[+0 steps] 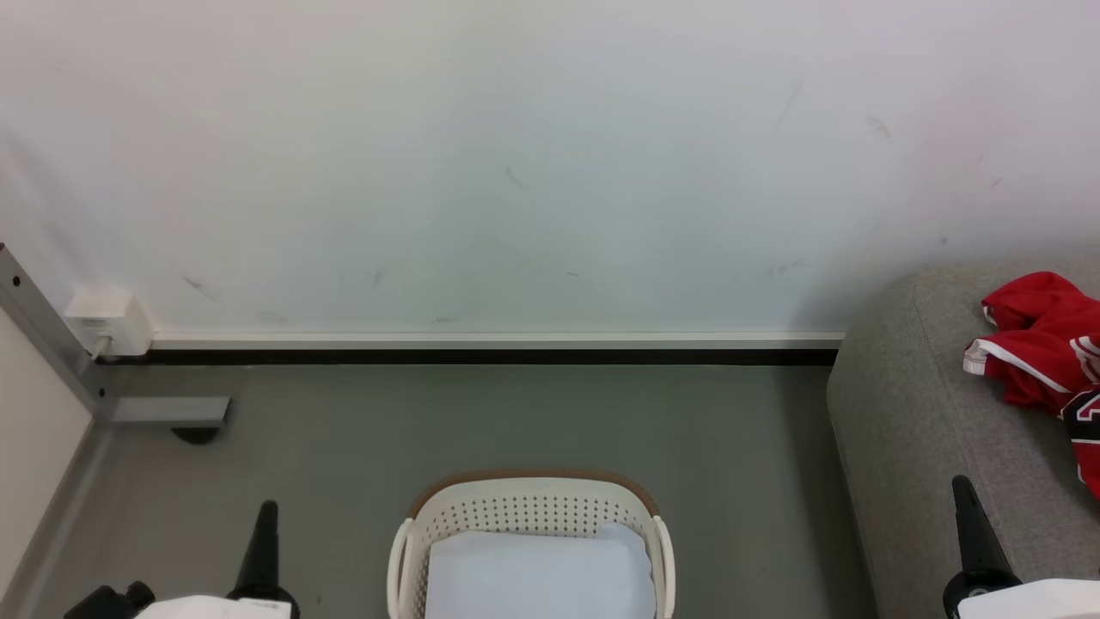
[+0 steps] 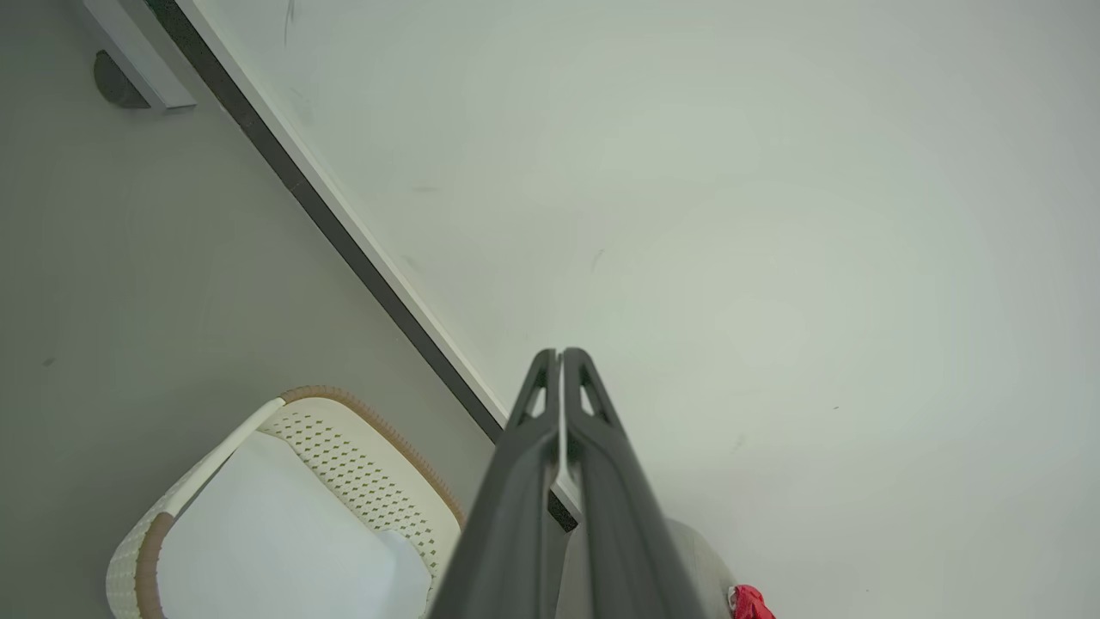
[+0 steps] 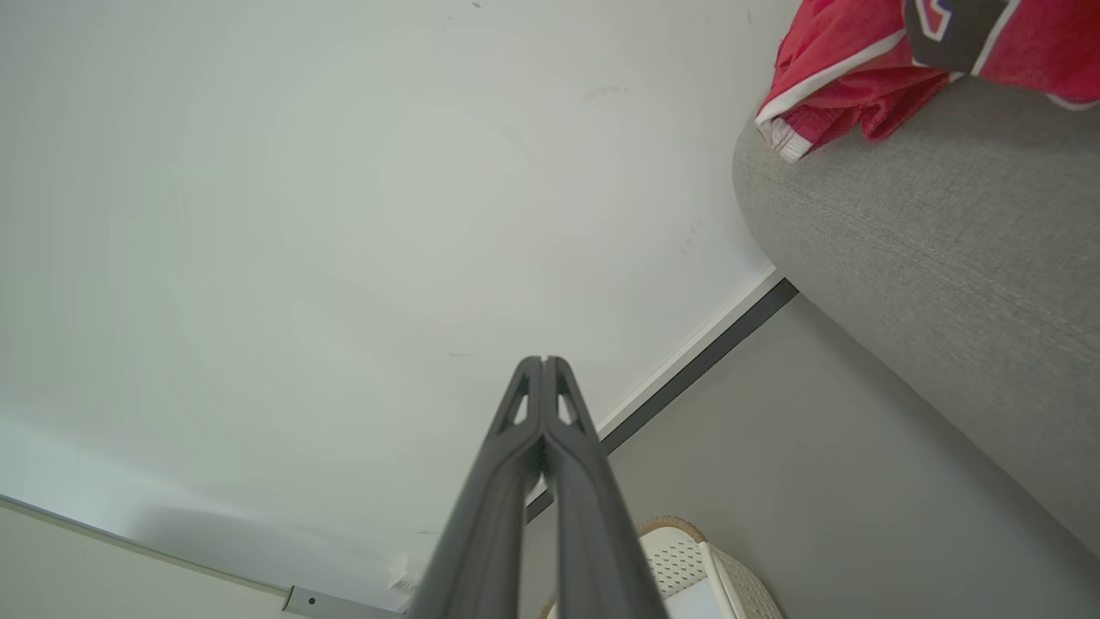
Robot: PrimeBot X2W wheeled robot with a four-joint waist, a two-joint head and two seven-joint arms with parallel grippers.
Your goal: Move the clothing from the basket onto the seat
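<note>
Jaws shut and empty, the left gripper [image 1: 267, 514] and right gripper [image 1: 963, 492] flank the basket [image 1: 533, 475], which holds just a pale sheet [image 1: 537, 576], while the red clothing [image 1: 1040, 344] lies farther off on the seat [image 1: 911, 404], so best, I reckon, to leave that sheet alone.

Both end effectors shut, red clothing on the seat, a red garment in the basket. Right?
No: the head view shows the basket holding a pale sheet, no red garment. The clothing is on the seat; left end effector and right end effector are shut.
</note>
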